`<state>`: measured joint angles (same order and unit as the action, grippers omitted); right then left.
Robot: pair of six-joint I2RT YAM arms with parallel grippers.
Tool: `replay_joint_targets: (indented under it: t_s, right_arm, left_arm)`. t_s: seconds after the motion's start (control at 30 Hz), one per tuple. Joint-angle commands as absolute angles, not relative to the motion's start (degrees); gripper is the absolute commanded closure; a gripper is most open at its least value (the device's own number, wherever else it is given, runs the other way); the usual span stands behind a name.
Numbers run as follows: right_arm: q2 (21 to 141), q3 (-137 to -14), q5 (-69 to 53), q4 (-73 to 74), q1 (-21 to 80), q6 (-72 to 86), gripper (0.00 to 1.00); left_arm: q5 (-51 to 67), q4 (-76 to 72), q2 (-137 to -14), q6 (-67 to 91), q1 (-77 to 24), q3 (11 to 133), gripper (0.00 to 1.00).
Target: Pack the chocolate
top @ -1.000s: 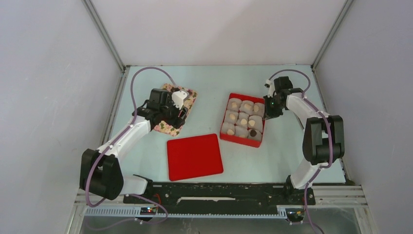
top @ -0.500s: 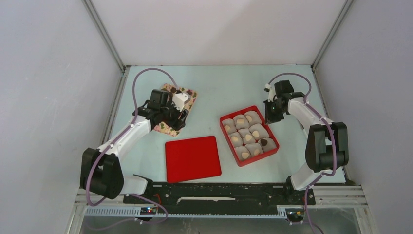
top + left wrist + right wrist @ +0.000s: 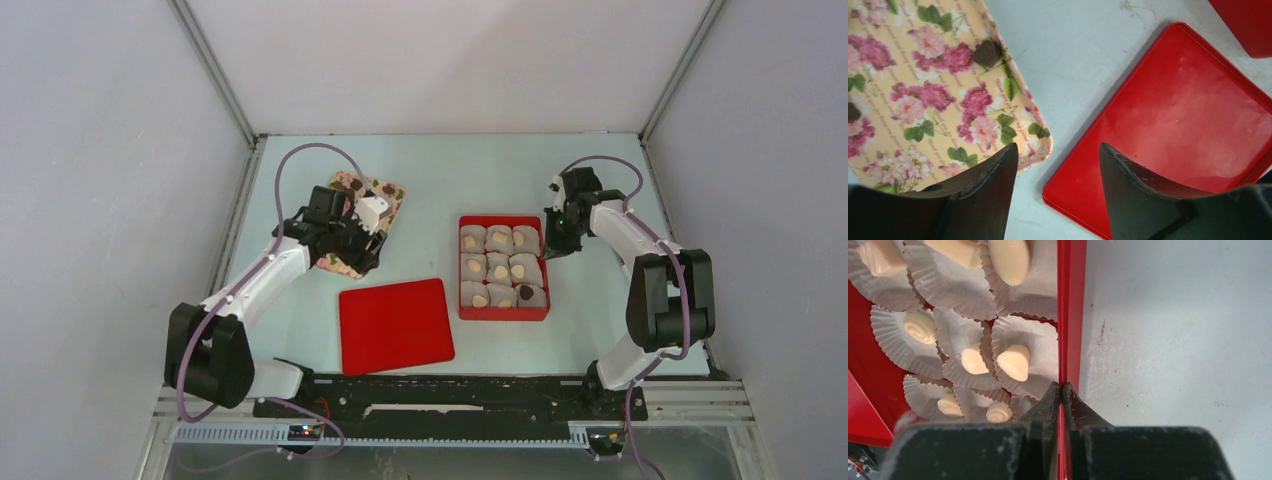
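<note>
Swung round since half a second ago, the red box (image 3: 503,314) now sits square to the edges of the table (image 3: 430,170) instead of skewed, a little right of centre. The right gripper (image 3: 1062,390) is clenched on the box's right wall near the middle, the thin red wall pinched between its fingertips. To finish this placing well, it should probably let go gently and lift straight off, so the light box neither skids nor jolts its contents. The red lid (image 3: 395,323) lies flat to the box's left, apart from it. Further left is the floral tray (image 3: 923,100), one corner just beside the lid. The left gripper (image 3: 1058,150) hovers over that corner with jaws spread and nothing between them. Inside the box, crinkled paper cups (image 3: 958,295) stand three by three. Most hold pale chocolates (image 3: 1014,362), and the cup at the near right corner holds a dark chocolate (image 3: 525,293). Every cup is filled. A few dark lumps (image 3: 987,53) lie on the tray, well apart from the box.
</note>
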<state>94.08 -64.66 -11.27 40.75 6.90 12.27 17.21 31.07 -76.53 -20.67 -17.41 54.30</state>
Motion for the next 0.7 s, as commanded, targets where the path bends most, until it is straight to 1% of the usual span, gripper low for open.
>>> replay_joint_targets:
  t_s: [0.0,0.07,0.1,0.2,0.33,0.53,0.67]
  right_arm:
    - [92.72,-65.65,-15.10,39.96,6.71,12.50,0.87]
    - [90.61,-65.76,-16.96,39.47,6.20,10.88,0.75]
    - [89.37,-65.95,-17.77,39.54,5.72,10.29,0.71]
    - [85.98,-66.58,-19.69,40.71,4.02,8.61,0.63]
    - [82.63,-66.49,-20.36,42.72,1.76,7.06,0.60]
    - [80.22,-66.18,-19.86,41.27,-1.62,5.80,0.60]
    - [80.13,-66.16,-20.25,41.14,-2.14,5.36,0.60]
  left_arm:
    - [22.97,37.20,-77.79,-28.51,-17.59,55.47,0.35]
    - [25.07,41.33,-79.22,-33.42,-17.81,56.71,0.36]
    - [25.36,42.78,-79.86,-36.12,-17.96,57.09,0.37]
    - [24.95,44.78,-81.60,-40.64,-18.92,57.32,0.40]
    - [20.35,43.70,-85.90,-41.68,-22.19,58.11,0.49]
    - [12.45,38.24,-91.97,-37.15,-25.39,60.27,0.59]
    - [10.73,36.84,-94.72,-36.00,-26.08,61.78,0.67]
